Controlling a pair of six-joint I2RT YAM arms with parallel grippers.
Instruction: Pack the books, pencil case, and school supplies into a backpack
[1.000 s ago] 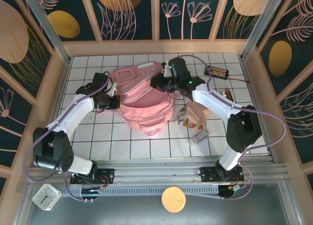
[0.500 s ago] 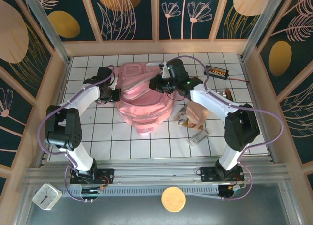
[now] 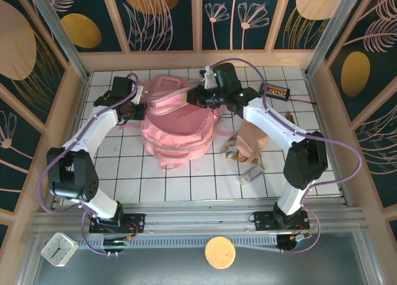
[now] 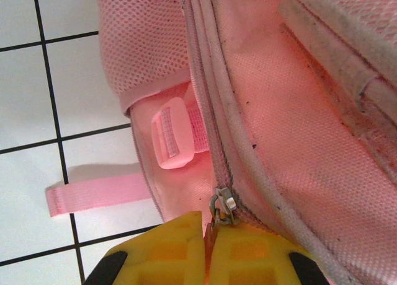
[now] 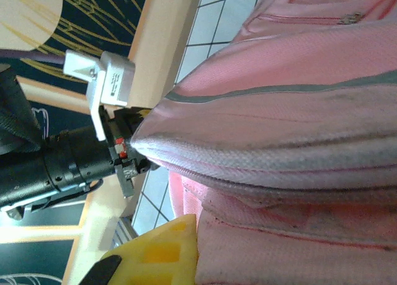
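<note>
Backpack [image 3: 177, 127] sits centred between my arms, long axis far-to-near; my right gripper [image 3: 193, 99] pinches fabric at its far edge, my left gripper [image 3: 140, 111] is clamped on the zipper pull [image 4: 223, 207] at its left side, track running straight ahead of the fingers.

The backpack [image 3: 177, 127] takes up the middle of the far half of the worktop [image 3: 186, 186]. The left arm [image 3: 93, 133] and the right arm [image 3: 273, 127] hem it in on either side. Just right of it, the pencil case [image 3: 251, 142] and a small whitish block [image 3: 253, 173] crowd the tiles under the right arm. A black gadget [image 3: 275, 90] sits in the far right corner. Bare tiles run along the near edge, between the arms and in front of the backpack.
</note>
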